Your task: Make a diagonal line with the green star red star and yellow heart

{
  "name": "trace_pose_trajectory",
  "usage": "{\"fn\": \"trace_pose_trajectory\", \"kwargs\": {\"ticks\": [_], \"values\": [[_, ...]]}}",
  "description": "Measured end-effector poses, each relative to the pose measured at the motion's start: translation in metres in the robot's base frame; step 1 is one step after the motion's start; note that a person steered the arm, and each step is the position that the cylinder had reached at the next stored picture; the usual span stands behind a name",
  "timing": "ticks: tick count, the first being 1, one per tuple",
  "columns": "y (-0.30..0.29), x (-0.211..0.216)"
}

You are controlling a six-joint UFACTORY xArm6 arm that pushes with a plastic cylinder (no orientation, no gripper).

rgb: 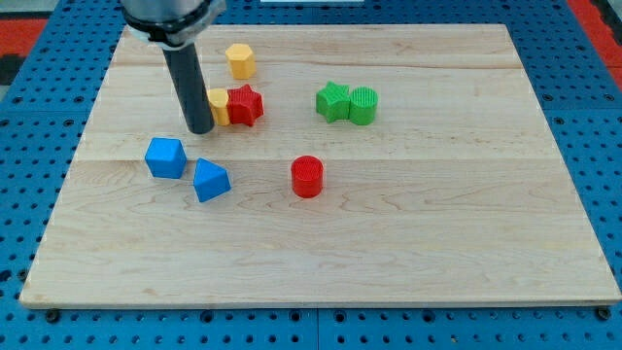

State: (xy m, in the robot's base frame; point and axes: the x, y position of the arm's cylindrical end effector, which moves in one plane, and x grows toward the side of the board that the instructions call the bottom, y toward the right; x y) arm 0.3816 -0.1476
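My tip [199,129] rests on the board just left of the yellow heart [220,106], touching or nearly touching it; the rod hides the heart's left part. The red star [245,105] sits right against the heart's right side. The green star [333,101] lies further to the view's right, touching a green cylinder [362,105] on its right side.
A yellow hexagon block [240,60] sits above the heart, near the view's top. A blue cube [166,157] and a blue wedge-like block [210,180] lie below my tip. A red cylinder [307,177] stands near the middle of the wooden board [437,233].
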Motion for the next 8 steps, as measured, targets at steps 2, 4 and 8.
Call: {"fn": "trace_pose_trajectory", "kwargs": {"ticks": [2, 4, 8], "values": [[0.016, -0.036], [0.076, 0.0], [0.024, 0.09]]}}
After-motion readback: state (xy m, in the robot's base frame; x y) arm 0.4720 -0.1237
